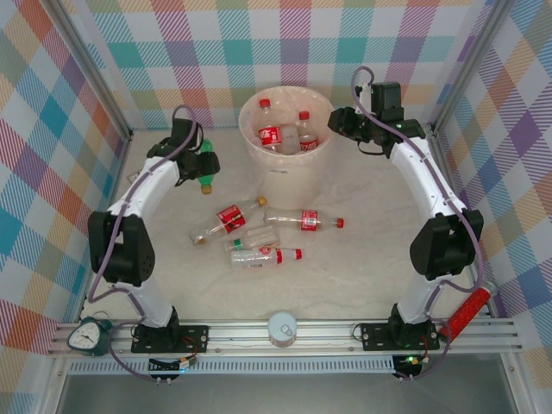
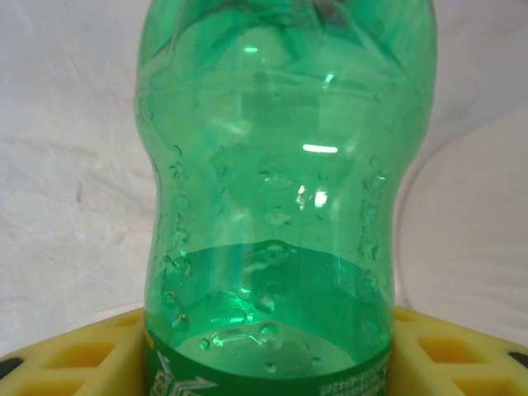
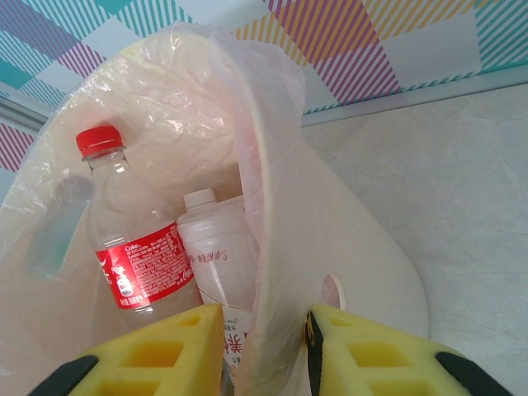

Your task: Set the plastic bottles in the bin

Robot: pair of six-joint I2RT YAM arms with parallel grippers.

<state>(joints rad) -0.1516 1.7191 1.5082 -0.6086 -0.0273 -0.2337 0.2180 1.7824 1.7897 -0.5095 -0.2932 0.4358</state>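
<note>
White tubular arm links [image 1: 151,185] between bulky black joint housings [image 1: 121,250], bolted through black base plates [image 1: 168,336] onto a silver slotted rail [image 1: 259,332]. Grey-purple cables [image 1: 360,76] looped along each arm. Black left hand [image 1: 203,164] and black right hand [image 1: 335,121]. Yellow foam pads [image 3: 165,351], moulded with square hollows, black at the outer corners.

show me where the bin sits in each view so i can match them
top external: the bin stands at centre back.
right wrist: it takes the left and centre, rim running up from the bottom edge.
left wrist: a pale curve at the right edge may be its wall; cannot tell.
shared landmark: the right pincer pinching its rim.
</note>
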